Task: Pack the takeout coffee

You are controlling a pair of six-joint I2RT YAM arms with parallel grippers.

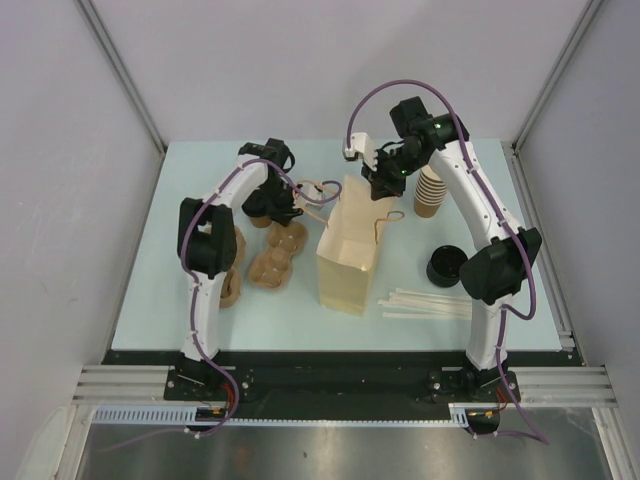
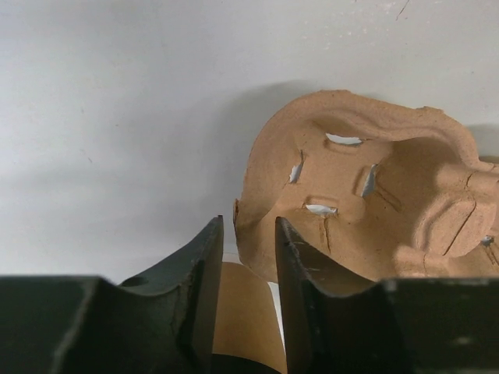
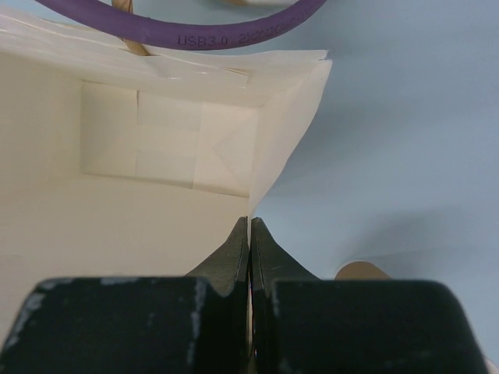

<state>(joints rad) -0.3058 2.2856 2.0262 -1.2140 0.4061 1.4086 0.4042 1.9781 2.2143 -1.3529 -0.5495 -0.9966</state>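
The rim of the pulp carrier sits in the gap of the left tool [image 2: 249,224], toward the far left of the surface [image 1: 180,220] and near the bag [image 1: 345,265], on its left. The left tool's fingers are partly spread, one on each side of the carrier's rim. A thin sliver of pale surface shows beside the right finger, so I cannot tell whether they press the rim or only straddle it. The right tool [image 3: 249,222] is pressed together, pinching the thin paper of the bag's rim at its far side.

The coming move turns on one relation: the bag's open mouth lies to the right of the carrier and above it, so the carrier would have to rise over the rim and then go down inside. The left arm is much the nearer; the right is taken up with the bag. I judge the cup's long axis upright, though only a strip of wall and a dark edge, probably the lid, can be seen.

The cup is smooth paper, round and slightly tapered. The bag is pale, crisp paper with a flat, creased bottom. A carrier [image 2: 366,195] of rough moulded pulp, slit in places, lies just in front of the coffee. The cups [image 1: 430,190] and lids [image 1: 445,265] stand right of the bag, well apart from the coffee.
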